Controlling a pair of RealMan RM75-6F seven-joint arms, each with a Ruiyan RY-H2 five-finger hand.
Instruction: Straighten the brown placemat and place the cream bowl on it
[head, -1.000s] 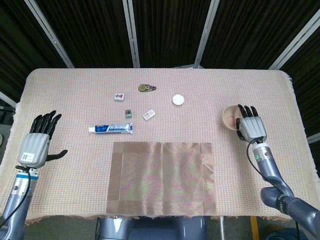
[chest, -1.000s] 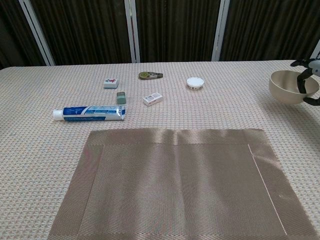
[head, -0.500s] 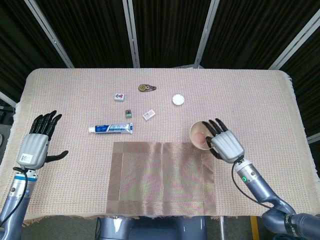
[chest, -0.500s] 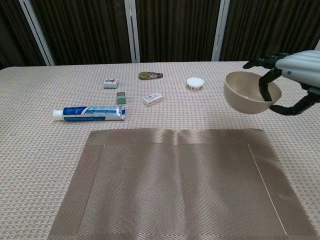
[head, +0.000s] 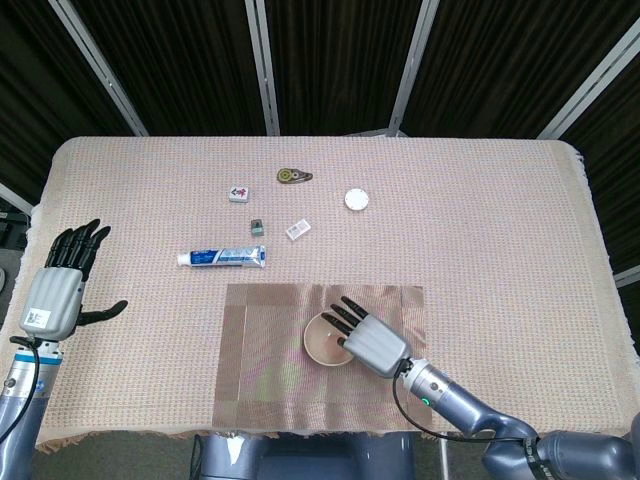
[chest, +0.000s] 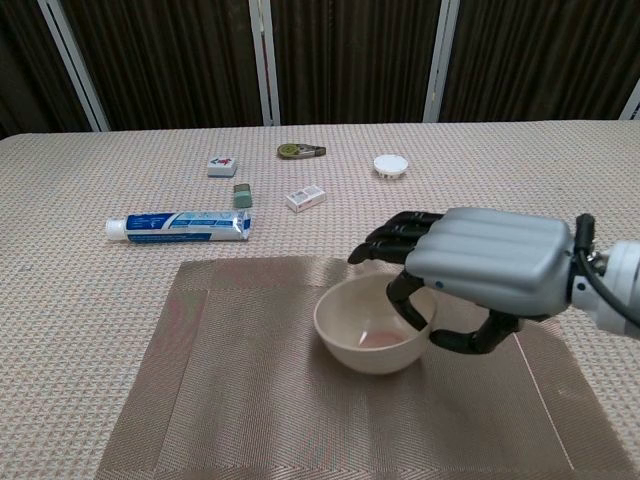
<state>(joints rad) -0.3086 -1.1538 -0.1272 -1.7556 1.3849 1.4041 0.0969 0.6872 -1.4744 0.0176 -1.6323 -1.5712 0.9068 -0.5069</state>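
Chest view had the round, smooth cream bowl (chest: 372, 338) sitting over the middle of the woven brown placemat (chest: 250, 400), which lay flat and square on the nubby beige tablecloth (chest: 80, 290). The right hand (chest: 470, 268) gripped its rim, fingers hooked inside, thumb outside. Off at the table's edge the left hand (head: 55, 288) was spread, holding nothing. A toothpaste tube (chest: 180, 226) lay just behind the mat.

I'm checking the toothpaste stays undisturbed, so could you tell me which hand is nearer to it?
Right, narrowly. The right hand holds the cream bowl on the brown placemat, diagonally in front of the toothpaste; the left hand hovers open at the table's left edge.
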